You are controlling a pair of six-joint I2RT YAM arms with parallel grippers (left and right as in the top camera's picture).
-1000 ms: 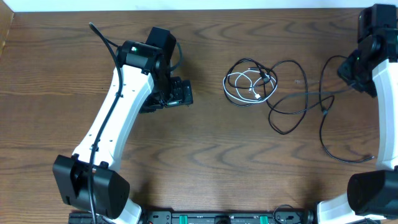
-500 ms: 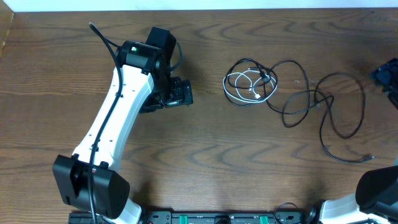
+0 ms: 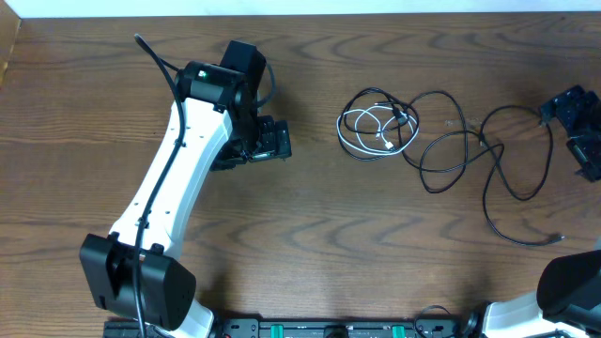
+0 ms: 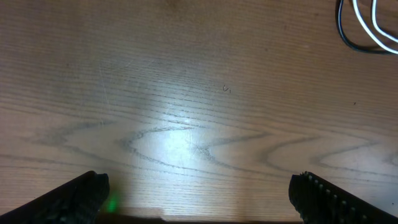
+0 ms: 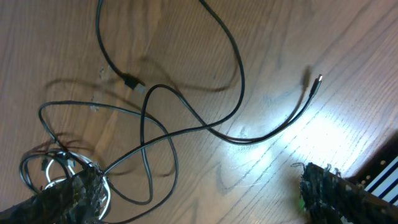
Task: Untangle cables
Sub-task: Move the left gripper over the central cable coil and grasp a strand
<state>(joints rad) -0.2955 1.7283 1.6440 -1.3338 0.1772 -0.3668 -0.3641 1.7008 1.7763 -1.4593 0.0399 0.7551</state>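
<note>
The left arm (image 3: 178, 178) reaches across the table (image 3: 376, 235) from the near left corner. The left claw (image 3: 275, 141) hangs over bare wood, well apart from the cables (image 3: 380, 124). In its wrist view the left claw (image 4: 199, 186) is spread wide, with nothing between the fingers (image 4: 84, 190).

The cables lie right of centre. The white cable (image 3: 349, 120) is coiled in a small knot with black loops across it. From there the black cables (image 3: 548, 155) sprawl right in wide crossing loops, and one plug (image 3: 562, 238) lies near the right edge.

The right claw (image 3: 571, 113) sits at the far right, just beside the outermost loop. From its wrist the right claw (image 5: 199, 196) is spread too, gripping nothing, above the black cables (image 5: 241, 81).
</note>
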